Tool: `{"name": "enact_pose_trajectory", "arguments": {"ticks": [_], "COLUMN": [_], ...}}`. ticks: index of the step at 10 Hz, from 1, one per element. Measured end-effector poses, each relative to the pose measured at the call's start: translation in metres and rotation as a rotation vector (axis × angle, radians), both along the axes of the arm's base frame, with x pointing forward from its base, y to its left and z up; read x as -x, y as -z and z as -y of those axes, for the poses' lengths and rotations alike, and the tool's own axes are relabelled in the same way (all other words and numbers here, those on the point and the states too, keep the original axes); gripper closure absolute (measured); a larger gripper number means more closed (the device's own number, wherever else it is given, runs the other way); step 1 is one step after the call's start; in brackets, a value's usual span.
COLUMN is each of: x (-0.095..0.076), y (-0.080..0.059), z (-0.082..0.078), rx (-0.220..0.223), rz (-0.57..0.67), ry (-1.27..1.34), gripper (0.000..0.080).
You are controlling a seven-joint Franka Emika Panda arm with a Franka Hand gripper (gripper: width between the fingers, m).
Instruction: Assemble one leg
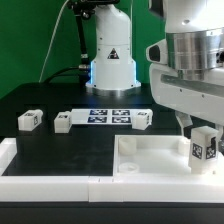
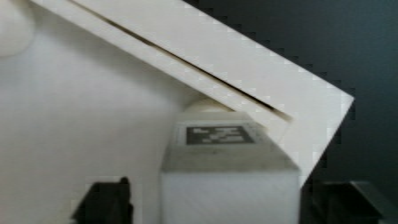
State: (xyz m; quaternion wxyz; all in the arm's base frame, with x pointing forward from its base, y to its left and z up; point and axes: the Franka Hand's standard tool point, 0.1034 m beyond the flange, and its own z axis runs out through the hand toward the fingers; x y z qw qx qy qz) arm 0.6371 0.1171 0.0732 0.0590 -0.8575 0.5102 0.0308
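Note:
One white leg (image 1: 205, 146) with a black-and-white tag stands upright at the near corner of the large white square panel (image 1: 150, 160), at the exterior view's right. My gripper (image 1: 200, 125) is right above it, its fingers straddling the leg's top. In the wrist view the leg (image 2: 222, 165) sits between the two dark fingers (image 2: 111, 200). A strip of panel (image 2: 89, 120) shows between one finger and the leg, while the other finger is almost touching. The jaws look open around the leg. Three more legs (image 1: 29, 120) (image 1: 63, 122) (image 1: 142, 120) lie on the black table.
The marker board (image 1: 105, 115) lies on the table in front of the arm's base (image 1: 110, 65). A white raised border (image 1: 12, 160) runs along the table's front and the exterior view's left. The panel has a raised rim (image 1: 125, 145).

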Motion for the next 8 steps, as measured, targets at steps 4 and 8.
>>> {"name": "enact_pose_trajectory", "arguments": {"ticks": [4, 8], "x": [-0.0004, -0.002], "y": [-0.0017, -0.0044], "z": [0.0002, 0.0017], "rx": [0.042, 0.06], "rz": [0.053, 0.085], "ry": [-0.558, -1.016], "gripper": [0.0153, 0.0151]}}
